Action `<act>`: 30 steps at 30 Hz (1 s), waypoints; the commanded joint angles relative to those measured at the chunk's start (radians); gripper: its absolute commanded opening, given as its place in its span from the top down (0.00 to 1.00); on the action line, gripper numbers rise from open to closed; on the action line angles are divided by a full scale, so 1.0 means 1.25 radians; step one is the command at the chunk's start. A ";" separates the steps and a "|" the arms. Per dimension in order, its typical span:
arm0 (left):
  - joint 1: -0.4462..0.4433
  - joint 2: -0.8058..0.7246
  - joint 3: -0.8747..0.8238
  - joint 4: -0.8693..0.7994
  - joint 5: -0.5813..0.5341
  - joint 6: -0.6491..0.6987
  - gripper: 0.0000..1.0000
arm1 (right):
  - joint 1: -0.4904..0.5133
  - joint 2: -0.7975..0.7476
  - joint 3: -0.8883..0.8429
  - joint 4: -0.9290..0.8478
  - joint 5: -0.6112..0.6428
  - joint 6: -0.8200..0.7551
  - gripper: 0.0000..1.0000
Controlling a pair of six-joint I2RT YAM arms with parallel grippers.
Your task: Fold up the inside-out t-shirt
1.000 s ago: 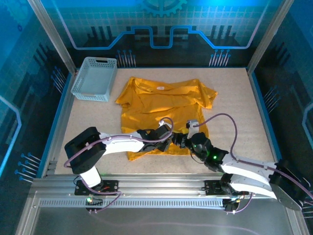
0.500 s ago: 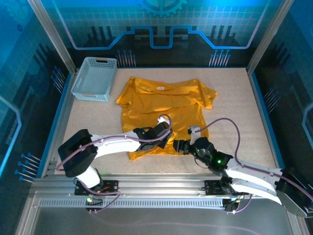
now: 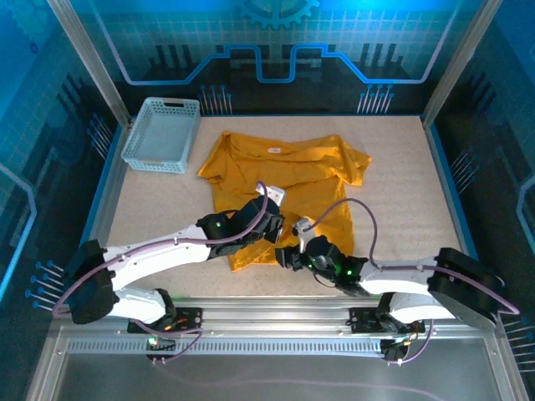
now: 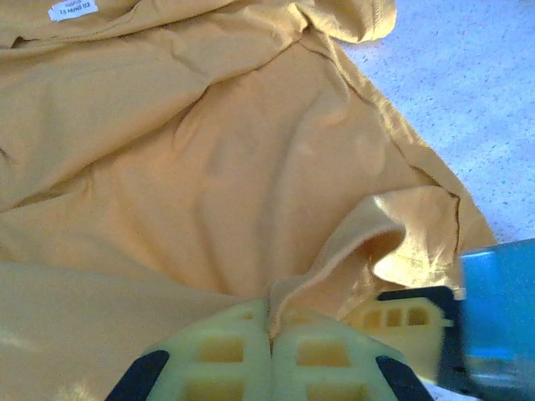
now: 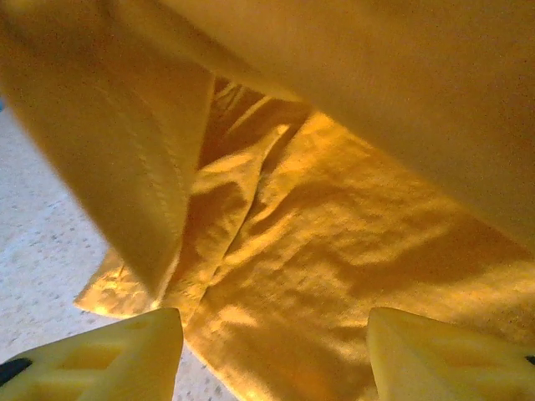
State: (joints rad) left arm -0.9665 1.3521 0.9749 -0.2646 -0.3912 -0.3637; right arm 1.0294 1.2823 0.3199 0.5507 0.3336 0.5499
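A: Left arm [image 3: 159, 251], right arm [image 3: 401, 280]: white shells, black joints. Mauve cables [image 3: 355, 202] loop along each.

B: Green lights [image 3: 338, 269] by the wrists. Left fingers [image 4: 226, 355], right fingers [image 5: 125, 355]: pale yellow, lattice-windowed.

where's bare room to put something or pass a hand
Free: speckled tabletop right of the mustard-yellow cloth t-shirt, and left of it nearer than the light grey plastic lattice basket. Crowded: near hem, at left end effector and right end effector.

Lab cell: aluminium frame [image 3: 251, 314], blue panels [image 3: 167, 42].
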 commanded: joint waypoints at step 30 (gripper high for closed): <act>0.047 -0.070 0.086 -0.057 0.130 0.076 1.00 | -0.057 0.236 0.078 0.167 0.050 -0.142 0.39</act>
State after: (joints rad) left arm -0.9150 1.3186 1.0855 -0.3351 -0.2550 -0.3176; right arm 1.0023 1.5822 0.4206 0.7147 0.4351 0.3798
